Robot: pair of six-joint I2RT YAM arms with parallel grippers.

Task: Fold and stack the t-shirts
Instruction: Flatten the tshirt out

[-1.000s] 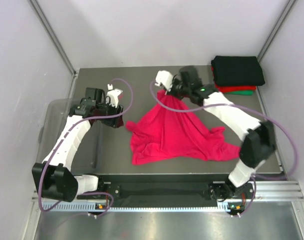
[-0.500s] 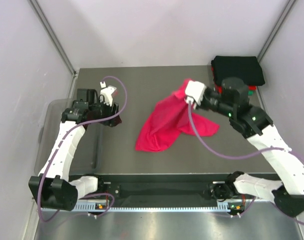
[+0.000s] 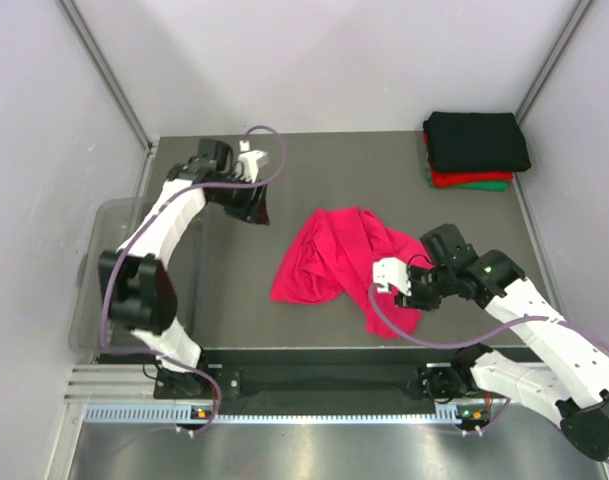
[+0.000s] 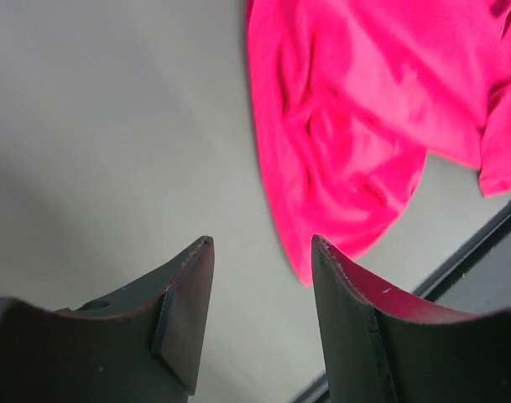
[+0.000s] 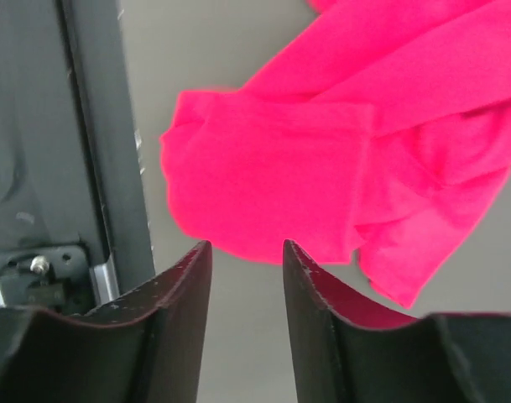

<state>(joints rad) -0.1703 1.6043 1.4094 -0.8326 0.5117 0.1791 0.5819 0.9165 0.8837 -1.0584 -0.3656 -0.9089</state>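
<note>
The magenta-pink t-shirt [image 3: 334, 260] lies crumpled in a heap in the middle of the table. It fills the upper right of the left wrist view [image 4: 364, 117] and the top of the right wrist view [image 5: 322, 159]. My left gripper [image 3: 257, 207] is open and empty, above the table to the shirt's far left [image 4: 263, 245]. My right gripper [image 3: 411, 296] is open and empty, just off the shirt's near right edge [image 5: 247, 248]. A folded stack stands at the back right corner: a black shirt [image 3: 476, 140] on top, then red [image 3: 462, 178] and green [image 3: 489, 186].
A clear plastic bin [image 3: 92, 275] stands on the table's left side. The dark front rail [image 5: 83, 151] of the table runs close to the right gripper. Grey walls and metal posts close in the back and sides.
My right gripper has let go of the pink shirt and swung down toward the near edge. The shirt has dropped into a heap. My left arm has reached farther back and toward the centre.
</note>
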